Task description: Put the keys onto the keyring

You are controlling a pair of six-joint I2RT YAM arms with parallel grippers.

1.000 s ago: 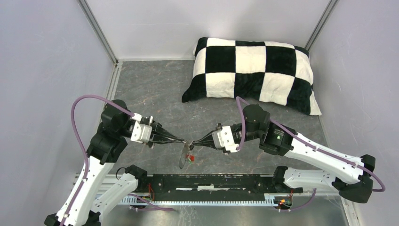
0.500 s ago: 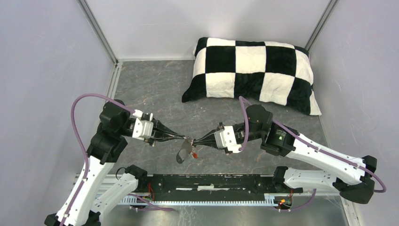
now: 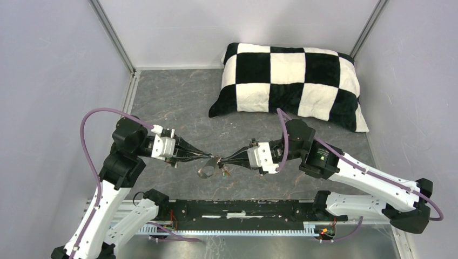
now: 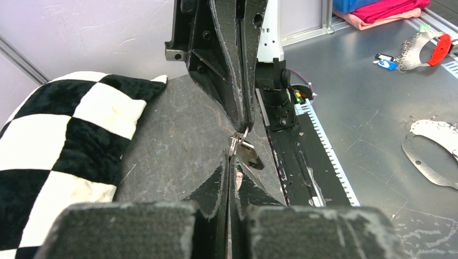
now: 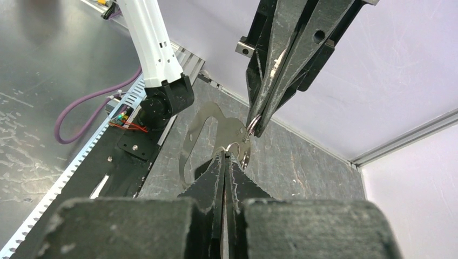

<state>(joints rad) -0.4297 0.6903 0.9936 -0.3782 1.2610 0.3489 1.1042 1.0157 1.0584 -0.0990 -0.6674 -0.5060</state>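
- Legible text, labels, brand names, numbers, signs: we find none in any of the three views.
- Markings too small or blurred for us to read: not catalogued.

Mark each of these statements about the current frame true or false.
1. The left gripper and right gripper are both shut. True.
2. Their tips meet over the table. True.
3. The pillow lies beside the arm bases. False: it lies at the far right of the table.
4. The keyring rests on the pillow. False: it is at the gripper tips, well away from the pillow.
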